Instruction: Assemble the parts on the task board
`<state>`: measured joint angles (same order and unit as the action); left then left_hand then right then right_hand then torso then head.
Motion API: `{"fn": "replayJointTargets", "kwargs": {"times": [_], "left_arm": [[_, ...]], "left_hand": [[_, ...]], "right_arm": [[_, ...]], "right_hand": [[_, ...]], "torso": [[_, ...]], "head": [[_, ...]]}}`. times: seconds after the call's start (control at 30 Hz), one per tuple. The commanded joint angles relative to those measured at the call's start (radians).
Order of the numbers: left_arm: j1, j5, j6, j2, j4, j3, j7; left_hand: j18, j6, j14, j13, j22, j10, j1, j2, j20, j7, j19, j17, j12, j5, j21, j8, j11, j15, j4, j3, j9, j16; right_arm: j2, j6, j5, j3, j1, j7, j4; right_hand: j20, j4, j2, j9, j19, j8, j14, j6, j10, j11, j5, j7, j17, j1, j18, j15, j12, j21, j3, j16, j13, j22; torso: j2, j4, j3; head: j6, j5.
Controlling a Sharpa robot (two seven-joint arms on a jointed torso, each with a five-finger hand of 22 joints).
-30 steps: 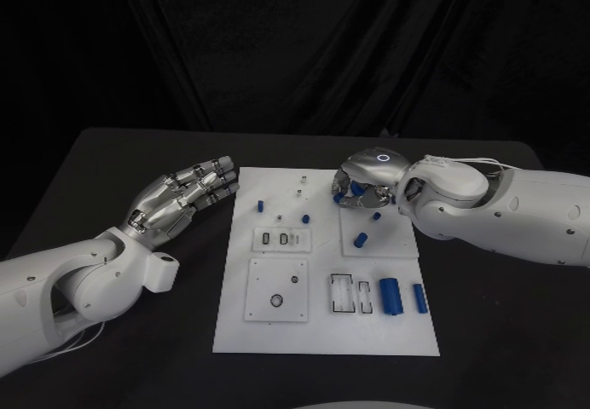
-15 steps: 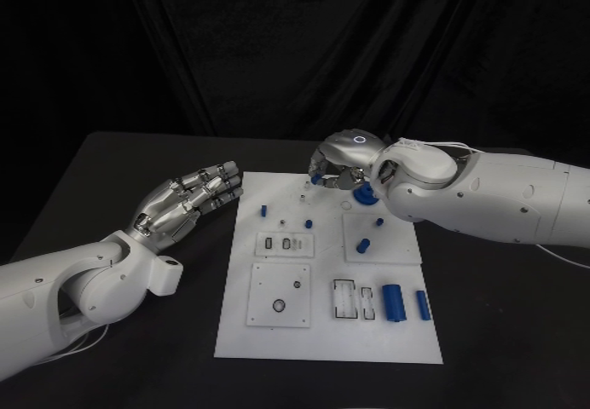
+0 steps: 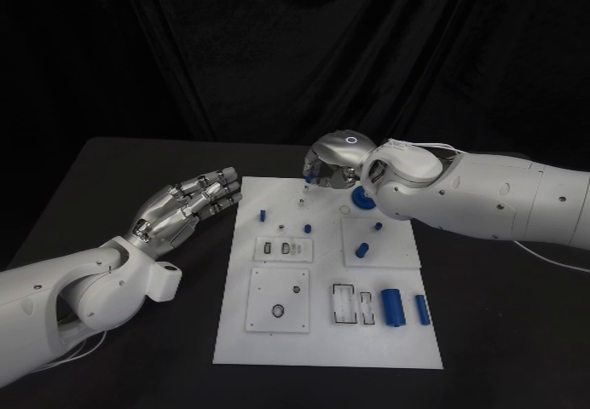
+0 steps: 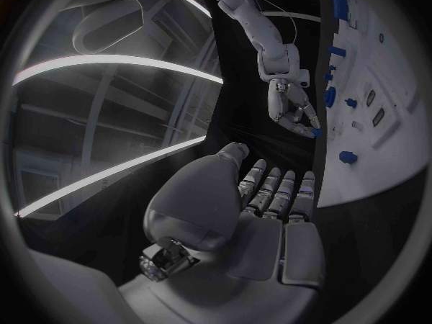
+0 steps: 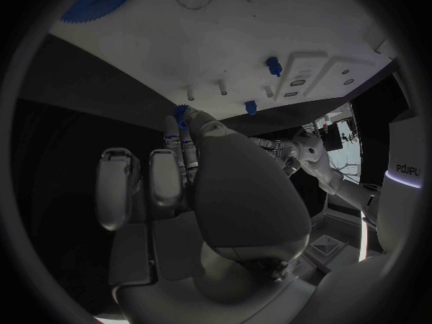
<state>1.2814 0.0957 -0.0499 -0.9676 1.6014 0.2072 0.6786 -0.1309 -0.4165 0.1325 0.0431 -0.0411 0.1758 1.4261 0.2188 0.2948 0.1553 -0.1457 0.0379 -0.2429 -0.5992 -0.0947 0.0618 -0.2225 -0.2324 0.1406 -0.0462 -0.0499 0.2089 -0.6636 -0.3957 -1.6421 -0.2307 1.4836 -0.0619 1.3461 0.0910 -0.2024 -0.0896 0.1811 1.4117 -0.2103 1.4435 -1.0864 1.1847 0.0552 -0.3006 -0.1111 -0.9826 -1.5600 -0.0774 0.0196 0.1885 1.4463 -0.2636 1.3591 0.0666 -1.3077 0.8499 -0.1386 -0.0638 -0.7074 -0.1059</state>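
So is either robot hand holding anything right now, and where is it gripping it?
The right robot hand pinches a small blue part at its fingertips, above the board's far edge; which end cannot be told. The left robot hand holds nothing.

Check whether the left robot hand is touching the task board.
Apart. In the head view the left robot hand hangs open beside the task board, with its fingertips seeming to meet the board's edge but held well above it.

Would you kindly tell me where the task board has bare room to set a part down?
The task board's near strip, below the square plate and large blue cylinder, is bare. The far end around the right hand is crowded.
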Motion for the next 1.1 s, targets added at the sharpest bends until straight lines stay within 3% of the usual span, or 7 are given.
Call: {"fn": "replayJointTargets", "kwargs": {"times": [0.03, 0.2, 0.57, 1.1], "left_arm": [[0.002, -0.003, -0.015, 0.000, 0.001, 0.000, 0.222], [0.002, -0.003, -0.015, 0.000, 0.001, 0.000, 0.222], [0.002, -0.003, -0.015, 0.000, 0.001, 0.000, 0.221], [0.002, -0.003, -0.017, -0.002, 0.000, 0.000, 0.218]], "left_hand": [[0.010, -0.006, -0.003, 0.002, 0.000, 0.001, -0.008, 0.000, -0.001, -0.002, -0.003, 0.001, -0.004, -0.004, -0.004, 0.006, -0.005, -0.006, 0.000, -0.006, -0.001, 0.004], [0.010, -0.006, -0.003, 0.002, 0.000, 0.001, -0.008, 0.000, -0.001, -0.002, -0.003, 0.001, -0.004, -0.004, -0.004, 0.006, -0.005, -0.006, 0.000, -0.006, -0.001, 0.004], [0.010, -0.006, -0.003, 0.002, 0.000, 0.001, -0.008, 0.000, -0.001, -0.002, -0.003, 0.001, -0.004, -0.004, -0.004, 0.006, -0.005, -0.006, 0.000, -0.006, -0.001, 0.004], [0.012, -0.006, -0.004, 0.001, 0.001, 0.000, -0.009, 0.000, -0.001, 0.000, -0.003, 0.001, -0.004, -0.004, -0.004, 0.006, -0.006, -0.006, -0.002, -0.013, -0.001, 0.005]], "right_arm": [[0.002, -0.014, 0.004, 0.001, -0.004, 0.006, -0.003], [0.001, -0.006, 0.005, 0.001, -0.005, 0.004, -0.002], [0.002, 0.004, 0.027, 0.001, -0.009, 0.004, -0.004], [0.011, 0.025, 0.029, 0.001, -0.019, 0.002, -0.011]], "right_hand": [[-0.002, 0.000, -0.001, 0.083, 0.006, -0.013, 0.005, 0.003, 0.003, 0.003, 0.001, 0.000, -0.002, 0.012, 0.015, 0.000, -0.007, 0.005, -0.008, -0.002, -0.001, -0.002], [-0.002, 0.000, -0.001, 0.084, 0.005, -0.012, 0.005, 0.005, 0.003, 0.003, 0.002, 0.000, -0.002, 0.012, 0.015, -0.001, -0.009, 0.004, -0.008, -0.003, -0.001, -0.001], [0.001, 0.001, -0.002, 0.086, 0.007, -0.002, 0.006, 0.015, 0.000, 0.007, 0.006, -0.004, -0.005, 0.015, 0.016, -0.004, -0.026, 0.005, -0.013, -0.003, 0.000, -0.004], [0.003, 0.002, -0.003, 0.088, 0.006, 0.006, 0.006, 0.024, -0.004, 0.011, 0.006, -0.008, -0.004, 0.016, 0.016, -0.007, -0.040, 0.004, -0.018, -0.005, 0.000, -0.004]], "torso": [[0.001, -0.0063, -0.0019], [0.001, -0.0026, -0.0011], [0.000, -0.0008, -0.0003], [0.000, -0.0018, -0.0013]], "head": [[0.001, -0.007], [0.000, -0.004], [-0.006, -0.002], [-0.014, -0.003]]}}
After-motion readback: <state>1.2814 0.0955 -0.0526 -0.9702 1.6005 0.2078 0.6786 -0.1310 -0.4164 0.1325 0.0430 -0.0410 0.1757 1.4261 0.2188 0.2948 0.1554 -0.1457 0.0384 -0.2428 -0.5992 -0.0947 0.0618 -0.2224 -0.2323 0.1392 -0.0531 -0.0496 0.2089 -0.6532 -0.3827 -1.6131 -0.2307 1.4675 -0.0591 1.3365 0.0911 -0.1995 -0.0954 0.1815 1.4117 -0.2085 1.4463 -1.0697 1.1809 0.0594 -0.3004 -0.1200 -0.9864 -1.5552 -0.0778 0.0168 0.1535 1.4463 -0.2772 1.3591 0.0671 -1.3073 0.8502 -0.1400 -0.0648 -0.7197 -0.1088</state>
